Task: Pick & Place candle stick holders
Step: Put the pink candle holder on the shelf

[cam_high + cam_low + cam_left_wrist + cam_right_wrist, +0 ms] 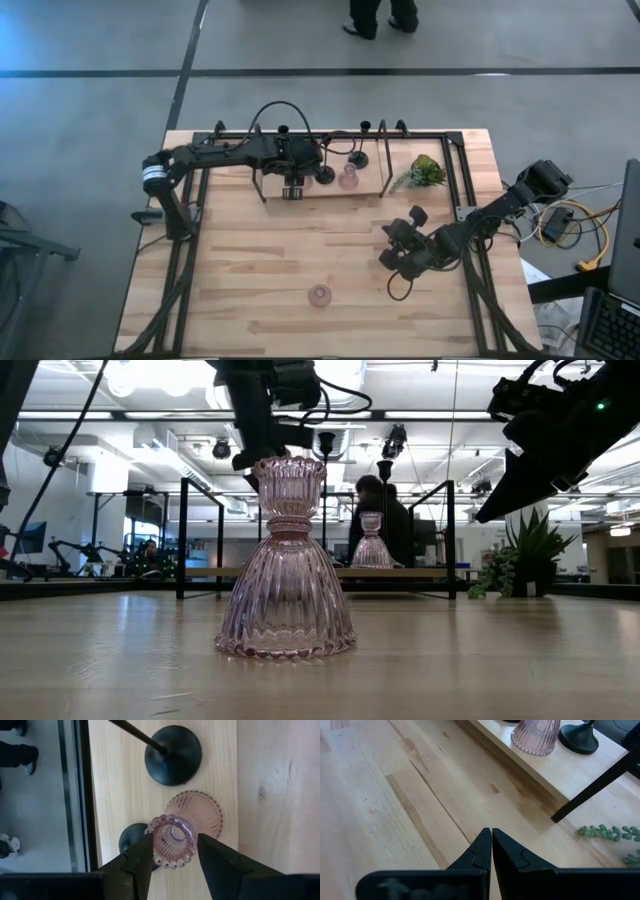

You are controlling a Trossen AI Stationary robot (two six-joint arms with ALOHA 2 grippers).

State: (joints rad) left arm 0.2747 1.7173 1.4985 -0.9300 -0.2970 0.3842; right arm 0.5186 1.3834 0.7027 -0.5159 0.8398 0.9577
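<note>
My left gripper points down over the raised shelf board at the table's far side, its fingers on either side of a pink ribbed candle holder. A second pink holder stands on its base on the board, and a third stands on the table near the front edge, filling the low view. Black thin-stemmed holders stand on the board by their round bases. My right gripper is shut and empty above the table's right part. My left gripper has the pink holder's small top cup between its two part-open fingers. The fingers come from above, pointing down. The holder stays roughly upright, its wide base low down by the shelf board; whether the base rests on the board I cannot tell.
The black metal rack frame surrounds the shelf board. A small green plant sits at the board's right end. Two black bases stand close beside the holder at my left gripper. A person stands behind the table in the low view. Bare wood lies mid-table.
</note>
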